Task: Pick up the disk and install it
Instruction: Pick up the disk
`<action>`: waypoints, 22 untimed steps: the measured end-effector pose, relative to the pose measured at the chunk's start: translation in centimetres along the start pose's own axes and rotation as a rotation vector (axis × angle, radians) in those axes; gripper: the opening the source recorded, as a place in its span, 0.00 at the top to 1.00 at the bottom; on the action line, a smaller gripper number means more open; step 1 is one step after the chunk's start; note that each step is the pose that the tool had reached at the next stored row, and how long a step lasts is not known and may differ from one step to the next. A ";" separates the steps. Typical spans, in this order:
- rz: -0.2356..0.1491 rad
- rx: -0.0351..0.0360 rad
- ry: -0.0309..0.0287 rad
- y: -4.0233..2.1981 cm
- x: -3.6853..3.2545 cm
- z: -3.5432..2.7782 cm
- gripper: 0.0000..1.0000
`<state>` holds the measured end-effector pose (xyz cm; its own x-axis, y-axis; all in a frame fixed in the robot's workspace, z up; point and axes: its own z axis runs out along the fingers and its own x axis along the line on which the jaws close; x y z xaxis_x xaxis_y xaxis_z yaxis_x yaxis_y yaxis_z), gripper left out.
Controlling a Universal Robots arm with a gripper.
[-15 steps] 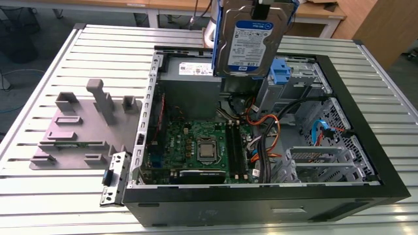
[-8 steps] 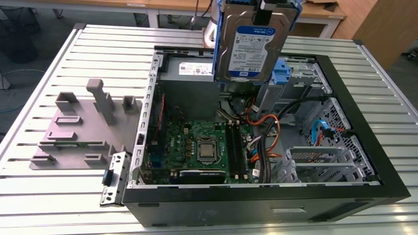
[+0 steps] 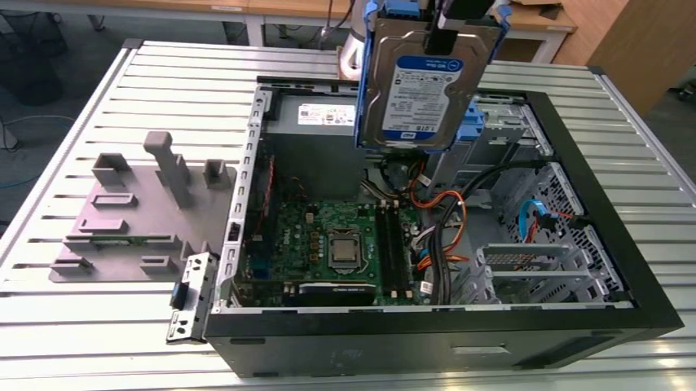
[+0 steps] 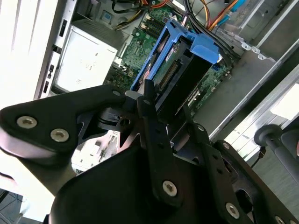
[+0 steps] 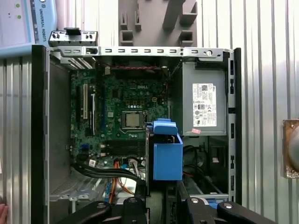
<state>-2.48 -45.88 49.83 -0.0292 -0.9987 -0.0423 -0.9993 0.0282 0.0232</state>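
Observation:
The disk (image 3: 422,90), a silver-grey drive with a white-and-blue label in a blue carrier, hangs upright above the far side of the open computer case (image 3: 435,346). My gripper (image 3: 444,32) is shut on its top edge from above. In the second wrist view the fingers (image 4: 150,116) clamp the carrier's end, and the disk (image 4: 180,65) points down toward the motherboard. In the first wrist view the blue carrier (image 5: 167,156) sits below my gripper (image 5: 161,203), over the case interior beside the power supply (image 5: 204,105).
Inside the case lie the motherboard (image 3: 326,244), orange and black cables (image 3: 446,212) and metal drive cages (image 3: 544,261) at the exterior view's right. A grey fixture plate (image 3: 130,220) with upright posts sits on the slatted table (image 3: 65,326) at the left.

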 end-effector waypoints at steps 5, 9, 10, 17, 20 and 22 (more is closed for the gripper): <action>0.004 0.0001 0.0000 -0.03 1.02 0.01 0.65; 0.007 0.0003 -0.0002 -0.05 1.83 0.02 0.65; 0.008 0.0003 -0.0002 -0.06 2.25 0.03 0.65; 0.014 0.0006 -0.0003 -0.11 3.68 0.05 0.65; 0.016 0.0007 -0.0003 -0.13 4.29 0.06 0.65; 0.017 0.0007 -0.0004 -0.14 4.71 0.06 0.65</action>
<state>-2.48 -50.58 49.56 -0.0465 -0.9980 -0.0424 -0.9987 0.0455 0.0232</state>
